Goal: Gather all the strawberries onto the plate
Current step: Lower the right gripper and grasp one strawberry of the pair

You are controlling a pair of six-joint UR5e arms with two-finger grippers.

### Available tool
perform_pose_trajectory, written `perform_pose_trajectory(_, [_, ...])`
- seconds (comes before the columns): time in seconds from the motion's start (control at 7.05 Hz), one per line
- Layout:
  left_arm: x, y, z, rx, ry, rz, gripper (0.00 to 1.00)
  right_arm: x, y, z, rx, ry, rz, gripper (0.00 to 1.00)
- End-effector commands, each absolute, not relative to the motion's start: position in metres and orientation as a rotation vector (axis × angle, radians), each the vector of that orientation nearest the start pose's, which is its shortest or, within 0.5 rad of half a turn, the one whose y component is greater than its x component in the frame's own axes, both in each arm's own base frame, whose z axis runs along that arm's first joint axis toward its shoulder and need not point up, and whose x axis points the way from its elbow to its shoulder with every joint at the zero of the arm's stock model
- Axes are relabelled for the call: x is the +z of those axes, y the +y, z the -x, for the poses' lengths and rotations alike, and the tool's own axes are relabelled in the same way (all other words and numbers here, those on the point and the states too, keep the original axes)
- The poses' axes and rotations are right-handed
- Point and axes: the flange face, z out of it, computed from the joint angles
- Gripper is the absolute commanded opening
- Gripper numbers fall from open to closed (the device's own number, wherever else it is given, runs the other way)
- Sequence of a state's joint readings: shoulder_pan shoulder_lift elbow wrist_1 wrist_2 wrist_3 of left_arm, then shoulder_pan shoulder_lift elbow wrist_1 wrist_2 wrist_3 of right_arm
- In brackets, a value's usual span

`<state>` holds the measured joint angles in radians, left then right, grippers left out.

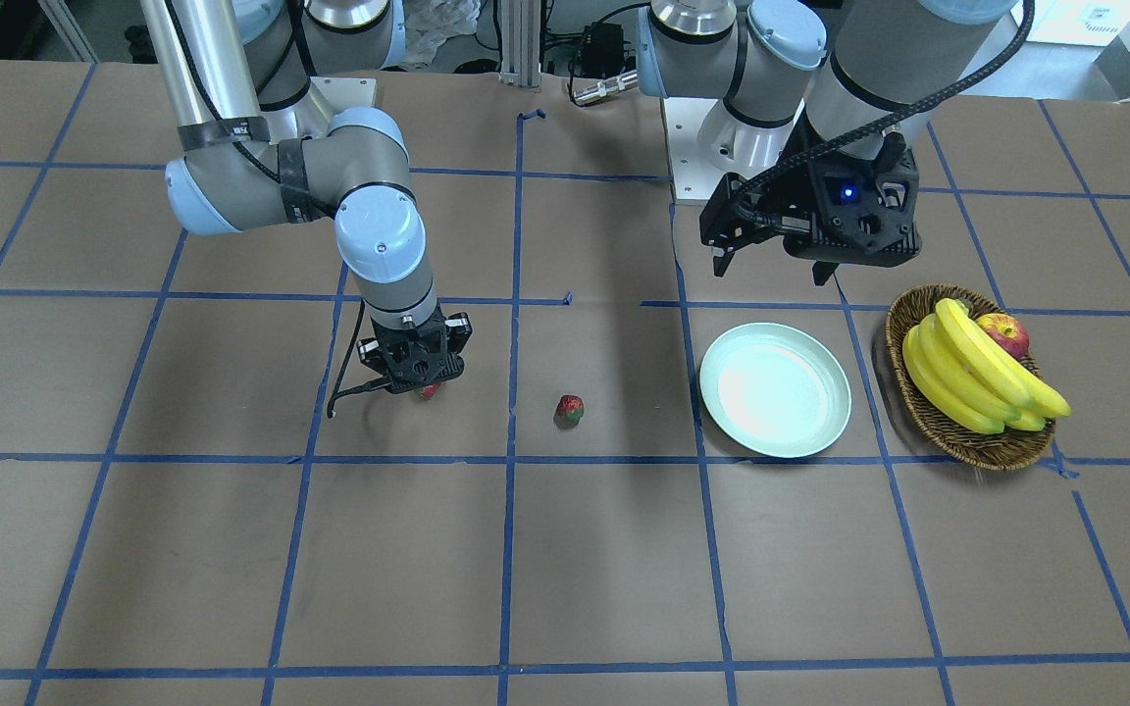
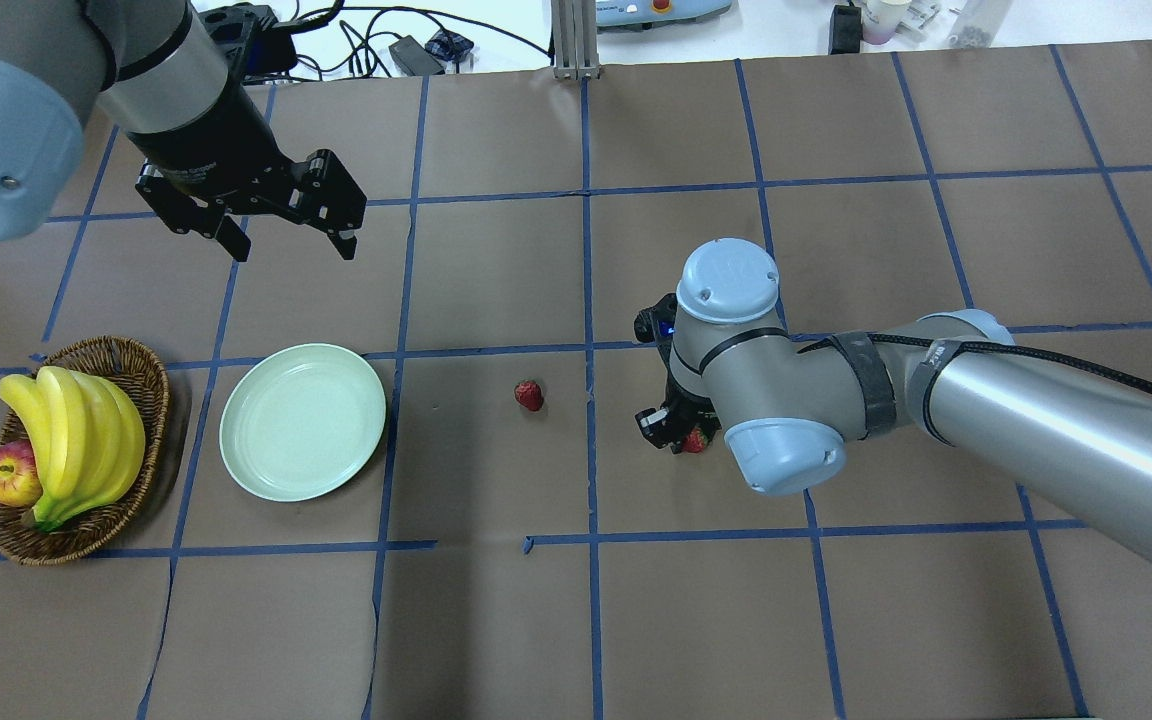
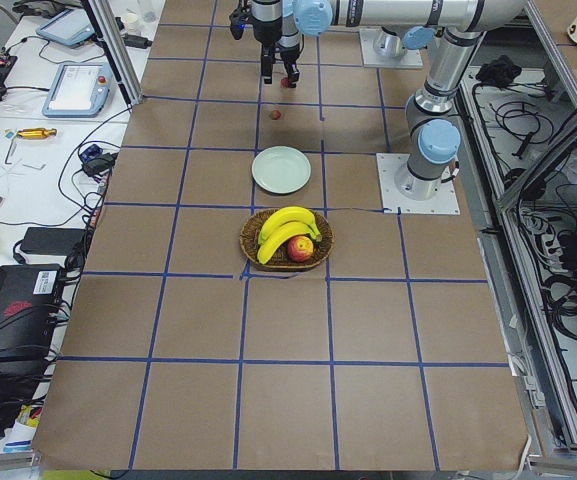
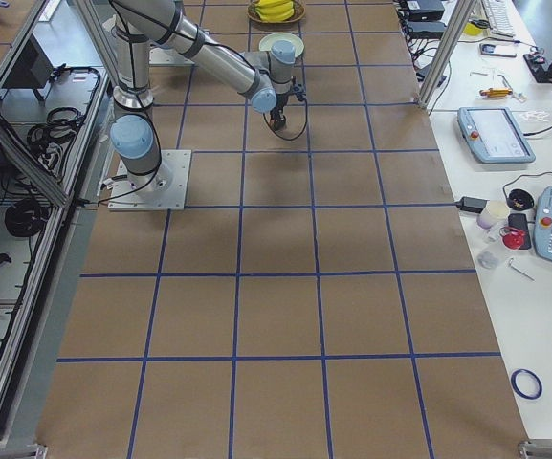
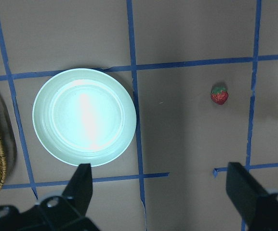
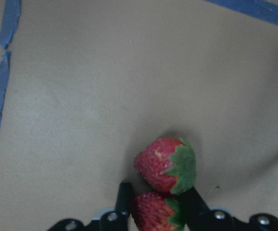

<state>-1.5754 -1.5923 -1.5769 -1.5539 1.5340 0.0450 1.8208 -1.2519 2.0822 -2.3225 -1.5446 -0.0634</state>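
Now | right hand [image 6: 157, 191] grasps strawberry [image 6: 151, 214] | second strawberry [image 6: 160, 163] touching it | left hand [image 2: 291, 242] released

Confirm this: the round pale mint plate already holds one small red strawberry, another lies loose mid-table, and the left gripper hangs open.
Not quite. The round pale mint plate is empty, as the left wrist view shows. The rest stands: a small red strawberry lies loose mid-table, and the left gripper hangs open.
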Motion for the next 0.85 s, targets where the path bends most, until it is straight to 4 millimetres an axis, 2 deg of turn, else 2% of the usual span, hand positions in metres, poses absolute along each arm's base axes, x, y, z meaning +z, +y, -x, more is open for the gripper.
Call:
perform_pose_trajectory(0.0, [0.476,-0.499,0.139,0.016,3.178,-0.078,1.0,0.173,-0.444,-0.253,0.113,3.085,0.48,0.26])
perform_pose_trajectory(0.28, [0.476,-0.499,0.139,0.016,3.178,-0.078,1.0,0.197,-0.46,-0.259,0.058,3.082,0.425,0.26])
perform_pose_trajectory(0.43, [0.476,-0.499,0.139,0.016,3.178,-0.08,1.0,0.205,-0.463,-0.265,0.125,3.091,0.339,0.26])
perform_pose_trajectory(0.71, [0.477,-0.499,0.139,0.013,3.178,-0.08,1.0,0.221,-0.456,-0.305,0.073,3.099,0.233,0.27])
